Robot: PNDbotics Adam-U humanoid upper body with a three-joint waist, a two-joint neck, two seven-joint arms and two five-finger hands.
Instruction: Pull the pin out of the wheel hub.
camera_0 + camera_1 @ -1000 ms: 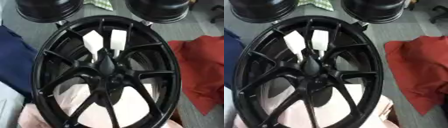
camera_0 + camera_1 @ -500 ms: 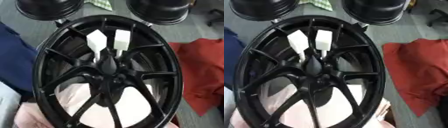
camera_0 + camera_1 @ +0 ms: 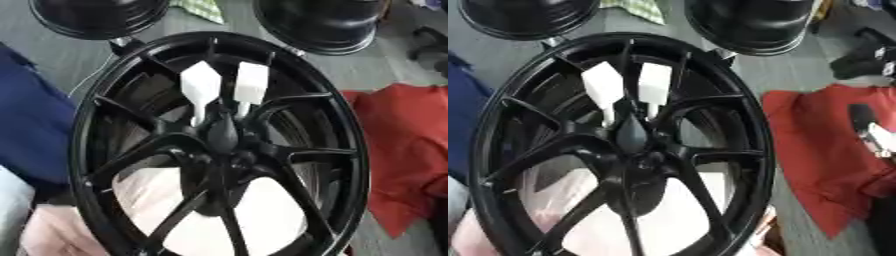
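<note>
The wheel hub (image 3: 219, 150) is seen filling the view, lying over pale cloth. Two white-handled pins (image 3: 200, 90) are seated just above its centre, so extraction is judged not yet begun. Only the right hand is shown, so the left one's state cannot be told.

Grey floor (image 3: 385, 75) is carrying everything. Black wheel (image 3: 219, 145) is sitting in the middle of it, filling most of the view. Red cloth (image 3: 824, 160) is lying just right of the wheel, blue cloth (image 3: 31, 125) on its left, pinkish sheet (image 3: 52, 235) showing at lower left. Two black round objects (image 3: 319, 22) are standing at the far edge, a checked green rag (image 3: 203, 9) lying between them.
</note>
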